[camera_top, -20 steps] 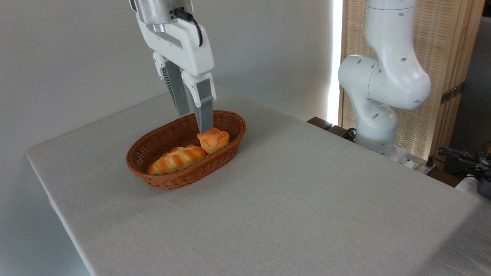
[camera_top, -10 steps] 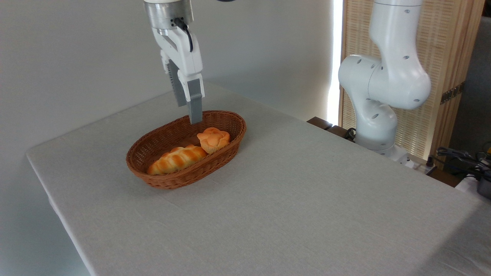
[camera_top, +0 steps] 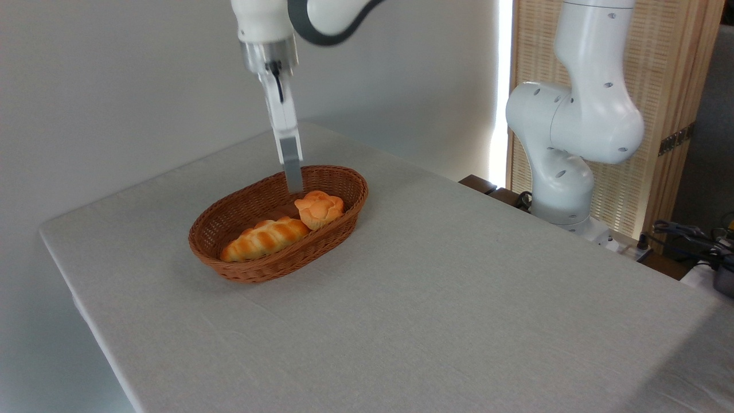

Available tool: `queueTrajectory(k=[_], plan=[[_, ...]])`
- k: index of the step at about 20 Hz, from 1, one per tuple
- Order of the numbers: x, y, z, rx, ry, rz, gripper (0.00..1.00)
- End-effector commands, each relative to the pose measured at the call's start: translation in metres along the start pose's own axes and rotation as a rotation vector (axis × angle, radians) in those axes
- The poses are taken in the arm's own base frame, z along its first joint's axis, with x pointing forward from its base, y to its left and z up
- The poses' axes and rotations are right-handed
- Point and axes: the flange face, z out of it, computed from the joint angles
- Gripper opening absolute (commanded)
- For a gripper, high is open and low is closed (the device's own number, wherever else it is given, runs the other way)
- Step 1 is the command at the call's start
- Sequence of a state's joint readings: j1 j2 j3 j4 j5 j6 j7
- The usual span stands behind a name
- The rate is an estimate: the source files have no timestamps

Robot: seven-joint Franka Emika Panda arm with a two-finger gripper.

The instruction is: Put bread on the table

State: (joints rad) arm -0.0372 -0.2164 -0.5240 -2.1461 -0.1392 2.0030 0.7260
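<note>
Gripper point(camera_top: 293, 184) now edge-on to cam, hanging over the far side of the wicker basket point(camera_top: 229, 267), tip just behind and left of the bun. Since 1 s ago the wrist has rotated somewhat: then both fingers showed side by side w/ a clear gap; half a sec ago they overlapped; now only one thin grey blade visible. Finger spread: can't tell from this angle, the near finger hides the other. Nothing seen between them.

Bread point(camera_top: 319, 209), the small knotted golden bun, sits in the basket's right end, touching the braided loaf point(camera_top: 265, 238) on its left. Bun and loaf haven't shifted across the three shots. Table point(camera_top: 436, 298), grey cloth, has open space in front and right of the basket.

Judgement: this is re-orientation before the grasp, not the grasp itself. Fingers prob. being lined up to straddle the bun w/o catching the loaf or the basket wall. Task barely begun; bun not yet held, not yet lifted.

Next needs: small shift right/toward cam over the bun, then descent. Risks: near finger nudging the loaf, rim contact, basket sliding on the cloth.

Arm base point(camera_top: 565, 172) stands off the table's right edge, well apart.
</note>
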Motion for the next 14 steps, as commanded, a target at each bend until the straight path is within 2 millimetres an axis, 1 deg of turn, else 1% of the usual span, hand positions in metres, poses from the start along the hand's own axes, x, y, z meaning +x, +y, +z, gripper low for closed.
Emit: queueTrajectory(k=[1, 7, 14], plan=[[-0.013, -0.002, 0.013, 0.007, -0.01, 0.026, 1.0], [-0.016, -0.007, 0.017, 0.028, -0.043, 0.057, 1.0], [-0.025, -0.004, 0.036, 0.018, -0.091, 0.07, 1.0]])
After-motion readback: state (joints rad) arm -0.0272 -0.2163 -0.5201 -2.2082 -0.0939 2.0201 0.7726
